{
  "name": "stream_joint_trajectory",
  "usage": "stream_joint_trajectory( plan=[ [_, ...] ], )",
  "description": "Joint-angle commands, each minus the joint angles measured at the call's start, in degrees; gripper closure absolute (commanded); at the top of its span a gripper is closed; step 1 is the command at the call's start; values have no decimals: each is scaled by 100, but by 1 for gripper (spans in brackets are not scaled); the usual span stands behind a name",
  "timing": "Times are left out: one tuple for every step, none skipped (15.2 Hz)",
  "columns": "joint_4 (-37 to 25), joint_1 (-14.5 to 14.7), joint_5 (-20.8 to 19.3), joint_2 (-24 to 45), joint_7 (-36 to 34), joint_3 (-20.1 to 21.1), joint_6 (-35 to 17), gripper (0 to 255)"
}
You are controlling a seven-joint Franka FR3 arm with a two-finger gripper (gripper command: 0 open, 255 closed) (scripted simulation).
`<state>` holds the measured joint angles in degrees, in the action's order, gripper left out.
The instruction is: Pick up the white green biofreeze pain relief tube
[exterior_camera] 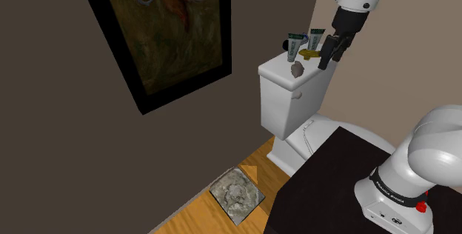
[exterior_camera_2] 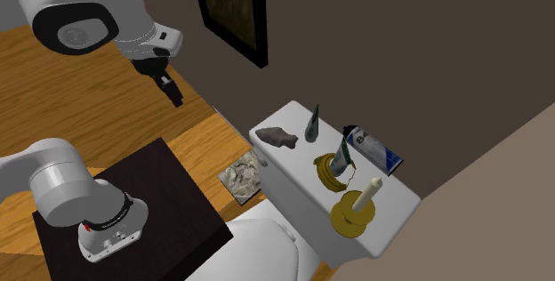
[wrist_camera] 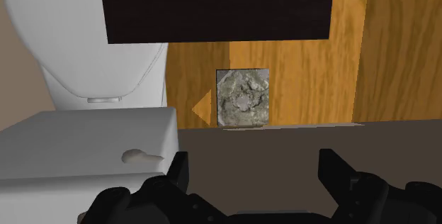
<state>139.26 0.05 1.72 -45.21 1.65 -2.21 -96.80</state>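
Shoulder view showing 2 white-green tubes (exterior_camera: pixel 296 47) standing on 1 toilet tank (exterior_camera: pixel 278 95), labels unreadable, 1 gripper (exterior_camera: pixel 325 64) hovering beside them, fingers spread, gripping nothing

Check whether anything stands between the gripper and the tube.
A brown lump lies on the tank lid, roughly between the open gripper and the nearer tube. A second similar tube stands beyond, by the gold-coloured coiled object. From above, nothing visible blocks either.

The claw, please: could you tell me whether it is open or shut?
Open. The wrist view shows the claw with its two black fingers well apart, clasping nothing.
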Motion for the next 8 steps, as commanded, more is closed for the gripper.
stream_joint_trajectory(
  plan=[
    [0, 0, 0, 0, 0, 0, 0, 0],
    [-84, -22, -71, 177, 130, -88, -89, 0],
    [-176, -40, -136, 357, 257, -175, -176, 0],
    [-274, -57, -197, 540, 383, -260, -259, 0],
    [-380, -71, -252, 727, 508, -344, -340, 0],
    [-494, -83, -301, 916, 632, -426, -416, 0],
    [-614, -94, -344, 1107, 755, -505, -489, 0],
    [-742, -101, -381, 1301, 877, -585, -558, 0]
  ],
)
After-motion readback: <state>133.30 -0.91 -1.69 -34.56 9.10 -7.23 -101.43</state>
